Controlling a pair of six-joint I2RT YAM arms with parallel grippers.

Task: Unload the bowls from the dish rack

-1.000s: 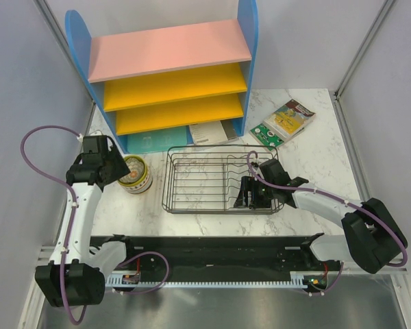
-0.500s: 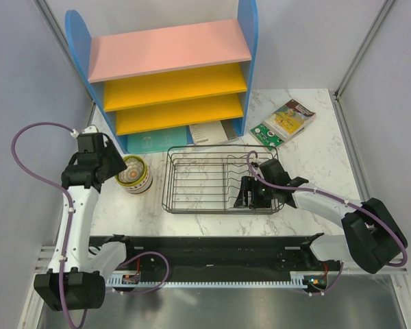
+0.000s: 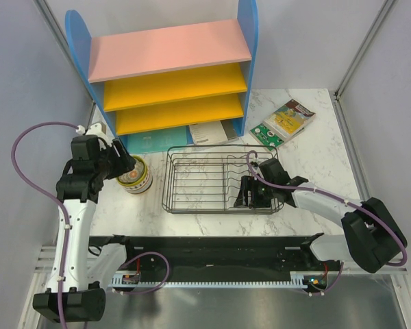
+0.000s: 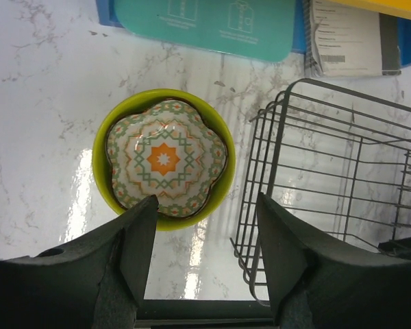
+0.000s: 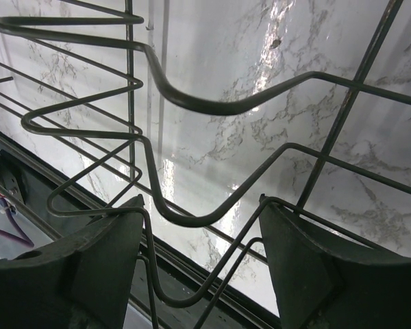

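The black wire dish rack [image 3: 205, 179] stands mid-table and I see no bowl inside it. Left of it, two bowls sit nested on the marble: a patterned flower-shaped bowl [image 4: 166, 159] inside a lime-green bowl [image 4: 218, 199], seen together in the top view as the bowl stack [image 3: 135, 175]. My left gripper [image 3: 122, 166] hovers over that stack, open [image 4: 205, 205], holding nothing. The rack's corner [image 4: 267, 178] lies just right of the stack. My right gripper [image 3: 249, 194] is down inside the rack's right end, open [image 5: 202, 204], with rack wires [image 5: 192, 103] crossing between its fingers.
A blue shelf unit [image 3: 171, 75] with pink and yellow boards stands behind the rack. A teal card [image 4: 202, 24] and a printed leaflet [image 3: 212, 132] lie at its foot. Colourful packets [image 3: 286, 120] lie at the back right. A black rail [image 3: 212, 250] runs along the near edge.
My left arm has drawn back and turned above the nested bowls, its jaws a little wider. The bowls stay on the table. The right arm has not moved.
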